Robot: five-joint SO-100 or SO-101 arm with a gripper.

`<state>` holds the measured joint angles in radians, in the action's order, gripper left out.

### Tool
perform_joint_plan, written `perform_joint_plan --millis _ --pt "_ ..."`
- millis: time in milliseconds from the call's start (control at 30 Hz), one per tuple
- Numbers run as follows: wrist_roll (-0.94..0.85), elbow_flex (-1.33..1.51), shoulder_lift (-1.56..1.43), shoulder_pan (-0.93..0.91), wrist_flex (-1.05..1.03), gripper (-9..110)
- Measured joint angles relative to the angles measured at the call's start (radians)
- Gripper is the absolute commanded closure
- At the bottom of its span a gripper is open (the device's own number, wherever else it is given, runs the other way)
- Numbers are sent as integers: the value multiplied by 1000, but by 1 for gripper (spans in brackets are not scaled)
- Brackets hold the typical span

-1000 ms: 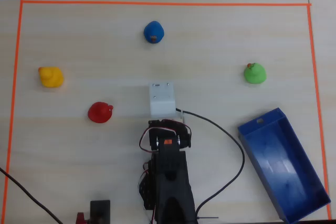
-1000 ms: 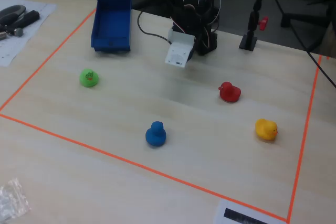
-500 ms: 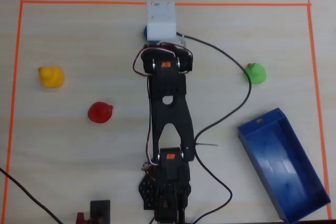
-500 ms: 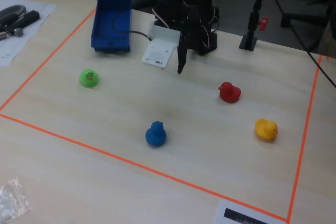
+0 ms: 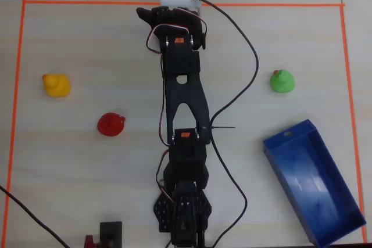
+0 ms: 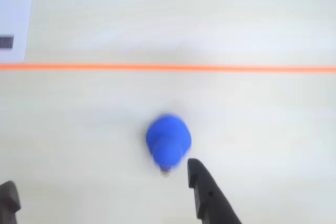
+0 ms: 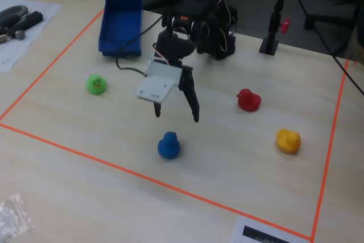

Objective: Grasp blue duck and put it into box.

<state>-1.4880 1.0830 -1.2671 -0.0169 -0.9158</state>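
The blue duck (image 7: 168, 145) stands on the table near the front tape line in the fixed view. In the wrist view the blue duck (image 6: 168, 140) lies just ahead of the right finger (image 6: 202, 182) and toward the right side of the gap. My gripper (image 7: 176, 113) is open and empty and hangs a little above and behind the duck; it also shows in the wrist view (image 6: 102, 184). The blue box (image 7: 121, 24) lies at the far left, and in the overhead view (image 5: 314, 181) at the lower right. In the overhead view the arm hides the blue duck.
A green duck (image 7: 96, 84), a red duck (image 7: 248, 100) and a yellow duck (image 7: 288, 140) stand apart on the table. Orange tape (image 6: 168, 67) bounds the work area. A black cable (image 5: 244, 45) runs beside the arm. Tools on paper (image 7: 17, 18) lie at the far left.
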Motion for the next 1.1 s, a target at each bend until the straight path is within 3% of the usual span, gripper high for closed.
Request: perform_joint_plan --millis 1100 --pt "-118 264 233 -61 405 58"
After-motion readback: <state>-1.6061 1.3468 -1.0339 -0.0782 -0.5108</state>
